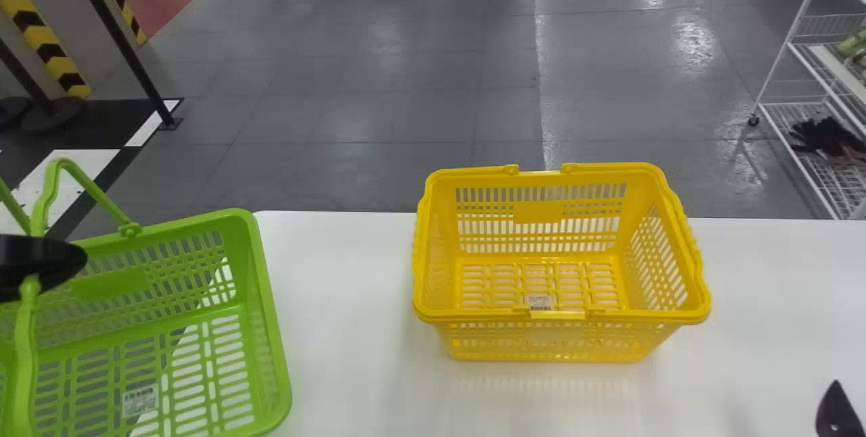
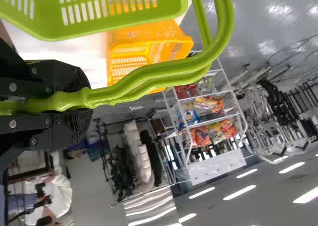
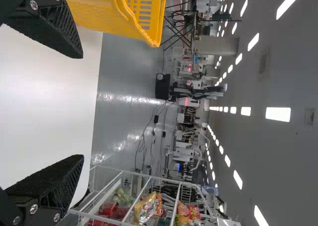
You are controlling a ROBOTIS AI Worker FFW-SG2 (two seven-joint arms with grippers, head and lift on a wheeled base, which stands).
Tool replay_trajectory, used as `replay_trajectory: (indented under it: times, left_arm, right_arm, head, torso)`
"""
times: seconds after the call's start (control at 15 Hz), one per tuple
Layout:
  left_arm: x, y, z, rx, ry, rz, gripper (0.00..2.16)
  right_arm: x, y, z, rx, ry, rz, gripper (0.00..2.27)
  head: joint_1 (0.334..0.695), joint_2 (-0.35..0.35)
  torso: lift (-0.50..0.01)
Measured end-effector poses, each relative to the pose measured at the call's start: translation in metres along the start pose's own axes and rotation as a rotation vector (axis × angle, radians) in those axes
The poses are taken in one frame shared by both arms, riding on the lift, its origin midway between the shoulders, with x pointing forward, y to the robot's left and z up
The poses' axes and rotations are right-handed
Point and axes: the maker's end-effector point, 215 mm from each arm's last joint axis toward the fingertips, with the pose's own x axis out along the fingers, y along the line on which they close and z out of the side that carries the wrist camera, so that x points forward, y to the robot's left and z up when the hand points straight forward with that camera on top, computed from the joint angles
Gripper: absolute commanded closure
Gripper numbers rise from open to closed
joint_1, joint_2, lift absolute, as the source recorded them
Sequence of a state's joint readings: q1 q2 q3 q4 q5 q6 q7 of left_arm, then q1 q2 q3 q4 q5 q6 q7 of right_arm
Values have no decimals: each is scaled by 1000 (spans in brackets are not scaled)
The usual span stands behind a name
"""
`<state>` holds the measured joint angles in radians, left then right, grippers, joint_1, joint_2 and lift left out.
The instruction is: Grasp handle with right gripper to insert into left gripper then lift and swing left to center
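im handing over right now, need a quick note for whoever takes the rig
Left tool: shut on the handles of the green basket.
Right tool: open, empty, by the table's right side.
Green basket: at the table's left end, partly past its edge.
Yellow basket: on the table, handles folded down.
Done: green handles in left tool; basket looks lifted, clearance hard to judge.
To do: swing it to center.

The right tool [image 1: 839, 413] is black — tapered, pointed fingers [image 3: 55, 28], textured faces, round silver screws [image 3: 34, 5] near the base.
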<state>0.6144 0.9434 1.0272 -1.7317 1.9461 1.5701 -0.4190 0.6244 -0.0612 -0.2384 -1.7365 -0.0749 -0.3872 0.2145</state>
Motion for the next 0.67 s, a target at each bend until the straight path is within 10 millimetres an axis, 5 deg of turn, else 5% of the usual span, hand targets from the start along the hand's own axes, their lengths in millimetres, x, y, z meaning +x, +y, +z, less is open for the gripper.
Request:
replay_trajectory:
  times: [0.67]
  left_arm:
    - [65, -45, -132, 24, 202, -89, 1966]
  right_arm:
    - [1, -2, 6, 3, -14, -3, 83]
  head:
    - [695, -132]
  torso:
    - [-93]
